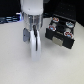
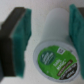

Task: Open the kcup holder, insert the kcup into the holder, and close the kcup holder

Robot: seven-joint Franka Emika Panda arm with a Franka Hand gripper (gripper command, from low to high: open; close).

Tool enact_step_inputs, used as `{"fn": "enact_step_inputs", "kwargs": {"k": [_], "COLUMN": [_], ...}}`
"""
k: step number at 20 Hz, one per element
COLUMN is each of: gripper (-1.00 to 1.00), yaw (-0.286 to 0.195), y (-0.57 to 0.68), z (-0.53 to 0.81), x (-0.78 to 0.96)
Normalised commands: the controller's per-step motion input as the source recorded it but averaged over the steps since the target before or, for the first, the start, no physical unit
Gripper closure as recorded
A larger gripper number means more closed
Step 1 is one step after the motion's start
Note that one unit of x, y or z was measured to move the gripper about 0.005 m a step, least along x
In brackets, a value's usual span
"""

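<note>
Pale translucent-white kcup with round green printed top. Teal-green gripper pads on black fingers. Black boxy kcup holder, reddish and white pod tops. White tabletop.

My surface is a plain white, matte tabletop, evenly lit and a little blurred in the exterior view. Standing directly on it, toward the exterior view's right, is the black boxy plastic kcup holder; its tray of round slots is pulled out, and several slots hold pods with pale and reddish tops. In the wrist view the same white top fills the background behind my padded fingers, and I cannot tell there whether the small translucent-white kcup with the round green lid rests on it or hangs just above it. Dark clutter borders the table's far edge.
</note>
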Motion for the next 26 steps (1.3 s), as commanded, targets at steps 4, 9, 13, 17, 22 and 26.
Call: {"fn": "enact_step_inputs", "kwargs": {"k": [4, 9, 13, 17, 22, 26], "gripper": [-1.00, -1.00, -1.00, -1.00, -1.00, 1.00], "yaw": [0.000, 0.041, 0.039, 0.039, 0.035, 0.009], "y": [-0.01, 0.30, 0.27, 0.21, 0.06, 0.02], "z": [0.00, 0.06, 0.04, -0.01, -0.09, -0.10], "x": [-0.08, -0.09, -0.08, -0.05, -0.14, -0.22]}}
